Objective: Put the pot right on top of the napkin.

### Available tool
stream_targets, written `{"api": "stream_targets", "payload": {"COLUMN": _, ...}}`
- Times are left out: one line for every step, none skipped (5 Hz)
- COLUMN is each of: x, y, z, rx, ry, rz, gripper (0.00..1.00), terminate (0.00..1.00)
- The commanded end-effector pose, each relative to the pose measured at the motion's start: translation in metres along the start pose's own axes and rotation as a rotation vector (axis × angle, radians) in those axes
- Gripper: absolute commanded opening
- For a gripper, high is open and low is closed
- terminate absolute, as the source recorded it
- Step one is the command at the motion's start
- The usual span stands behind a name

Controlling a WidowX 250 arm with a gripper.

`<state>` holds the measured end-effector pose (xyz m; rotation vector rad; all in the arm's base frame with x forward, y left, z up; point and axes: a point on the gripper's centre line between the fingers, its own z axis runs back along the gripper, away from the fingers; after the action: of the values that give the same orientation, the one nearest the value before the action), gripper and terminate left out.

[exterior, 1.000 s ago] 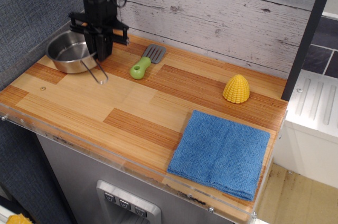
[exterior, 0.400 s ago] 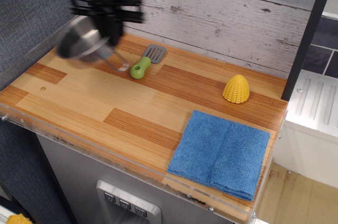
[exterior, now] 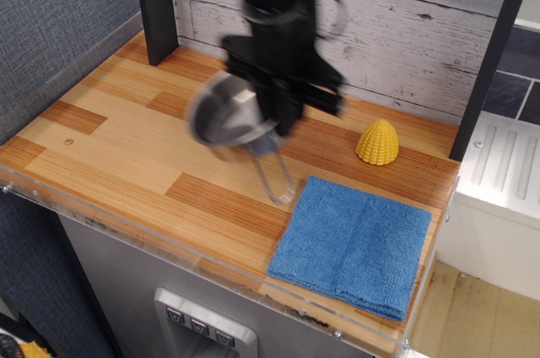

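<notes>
The pot point(exterior: 226, 115), a shallow shiny steel pan, hangs tilted in the air over the middle of the counter, blurred by motion. Its thin wire-loop handle point(exterior: 277, 179) points down towards the front. My black gripper point(exterior: 272, 126) is shut on the pot at the base of the handle. The napkin point(exterior: 354, 243), a folded square of blue terry cloth with a centre crease, lies flat at the front right of the counter. The pot is to the left of the napkin and above it, apart from it.
A yellow corn-shaped toy point(exterior: 377, 142) stands behind the napkin near the back wall. A dark post point(exterior: 156, 8) stands at the back left. The wooden counter point(exterior: 110, 147) ends in a clear front lip. The spatula is hidden behind the arm.
The gripper lifted the pot from the back left corner and carried it right and forward to mid-counter. The arm now hides the spatula.
</notes>
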<state>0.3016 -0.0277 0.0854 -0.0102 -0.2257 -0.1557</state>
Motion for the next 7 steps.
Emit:
{"api": "stream_targets", "payload": {"x": -0.011, "y": -0.079, "z": 0.003, "rx": 0.036, "ry": -0.05, "rz": -0.176, "gripper": 0.0, "terminate": 0.0}}
{"api": "stream_targets", "payload": {"x": -0.016, "y": -0.098, "z": 0.003, "rx": 0.032, "ry": -0.057, "rz": -0.242, "gripper": 0.0, "terminate": 0.0}}
{"api": "stream_targets", "payload": {"x": -0.023, "y": -0.108, "z": -0.003, "rx": 0.026, "ry": -0.029, "rz": -0.275, "gripper": 0.0, "terminate": 0.0}}
{"api": "stream_targets", "payload": {"x": -0.028, "y": -0.101, "z": -0.009, "rx": 0.036, "ry": -0.001, "rz": -0.268, "gripper": 0.0, "terminate": 0.0}}
{"api": "stream_targets", "payload": {"x": -0.035, "y": -0.092, "z": -0.013, "rx": 0.041, "ry": 0.022, "rz": -0.25, "gripper": 0.0, "terminate": 0.0}}
{"api": "stream_targets", "payload": {"x": -0.04, "y": -0.091, "z": -0.014, "rx": 0.037, "ry": 0.035, "rz": -0.255, "gripper": 0.0, "terminate": 0.0}}
{"api": "stream_targets", "payload": {"x": -0.046, "y": -0.093, "z": -0.015, "rx": 0.035, "ry": 0.04, "rz": -0.265, "gripper": 0.0, "terminate": 0.0}}
